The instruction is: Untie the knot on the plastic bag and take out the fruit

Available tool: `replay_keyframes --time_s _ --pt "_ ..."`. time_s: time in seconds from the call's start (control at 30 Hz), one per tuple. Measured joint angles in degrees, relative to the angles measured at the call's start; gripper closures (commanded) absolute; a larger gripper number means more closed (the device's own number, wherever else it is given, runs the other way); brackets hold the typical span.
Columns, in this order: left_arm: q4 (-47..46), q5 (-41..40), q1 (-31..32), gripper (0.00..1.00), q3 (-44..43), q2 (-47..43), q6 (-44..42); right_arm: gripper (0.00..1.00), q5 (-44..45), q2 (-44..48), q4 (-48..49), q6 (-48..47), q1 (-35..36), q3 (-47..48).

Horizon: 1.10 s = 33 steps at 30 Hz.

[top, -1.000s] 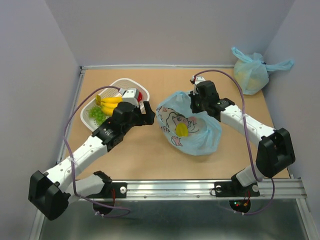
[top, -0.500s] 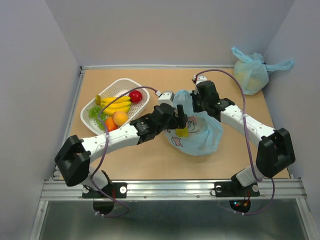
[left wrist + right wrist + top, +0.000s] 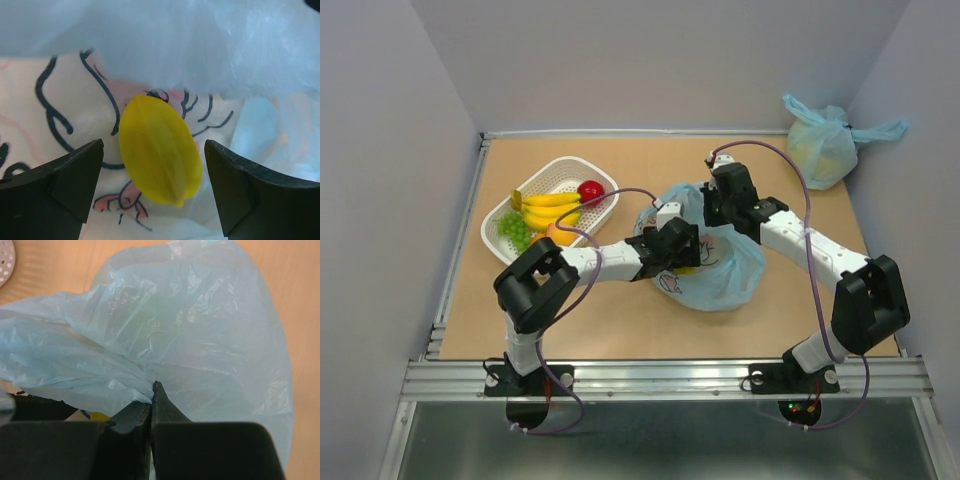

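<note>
The plastic bag (image 3: pixel 725 272), light blue with a cartoon print, lies open at mid-table. The knot is out of view. My left gripper (image 3: pixel 681 249) reaches into the bag's mouth, open. In the left wrist view its jaws (image 3: pixel 154 167) stand wide on either side of a yellow ridged fruit (image 3: pixel 160 150) that rests on the printed plastic, without touching it. My right gripper (image 3: pixel 712 208) is shut on the bag's far rim; in the right wrist view its fingers (image 3: pixel 151 392) pinch a fold of the blue plastic (image 3: pixel 200 340).
A white basket (image 3: pixel 563 162) at the left holds bananas (image 3: pixel 548 208), a red apple (image 3: pixel 590 190), green grapes (image 3: pixel 513 228) and an orange (image 3: pixel 558 235). A plain tied blue bag (image 3: pixel 820 148) sits at the back right corner. Walls enclose the table.
My left arm swung right from the basket into the bag's mouth, its open jaws now beside the yellow fruit. The right gripper kept its hold on the rim.
</note>
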State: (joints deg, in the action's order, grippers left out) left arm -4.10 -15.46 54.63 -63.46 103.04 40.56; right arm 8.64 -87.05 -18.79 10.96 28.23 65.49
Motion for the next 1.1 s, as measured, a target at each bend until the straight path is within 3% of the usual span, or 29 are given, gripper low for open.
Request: replay_keyframes --time_s 0.13,0.23,0.33,0.37,0.4,0.47,0.67,0.9,1.1 --pt "-0.42 0.33 0.0 0.1 -1.27 3.85 0.07 0.99 -0.28 0.0 0.0 0.09 0.0 -0.79" --pt "-0.26 0.92 0.0 0.18 -1.86 5.38 0.02 0.99 -0.33 -0.22 -0.02 0.26 0.0 -0.85" --pt "-0.15 1.57 0.0 0.39 -2.56 5.9 -0.2 0.99 -0.28 -0.42 -0.02 0.26 0.04 -0.85" --pt "-0.07 1.81 0.0 0.5 -2.64 5.9 -0.15 0.99 -0.26 -0.48 -0.02 0.24 0.02 -0.85" --pt "-0.02 1.95 0.0 0.71 -2.67 5.9 -0.22 0.99 -0.17 -0.5 -0.02 0.22 0.02 -0.85" --pt "0.04 2.14 0.02 0.85 -2.67 5.84 -0.15 1.0 0.28 -0.61 -0.02 0.2 0.04 -0.85" --pt "-0.33 2.14 0.24 0.89 -0.17 1.25 -3.91 0.99 2.12 -1.42 -0.02 0.0 0.04 -0.85" --pt "-5.16 2.16 1.07 0.9 5.11 -17.35 -11.89 0.99 5.14 -2.25 0.0 -0.26 0.04 -0.85" --pt "-9.49 0.35 0.09 0.9 8.09 -28.65 -13.03 0.99 6.82 -3.63 -0.04 -0.39 0.04 -0.92"
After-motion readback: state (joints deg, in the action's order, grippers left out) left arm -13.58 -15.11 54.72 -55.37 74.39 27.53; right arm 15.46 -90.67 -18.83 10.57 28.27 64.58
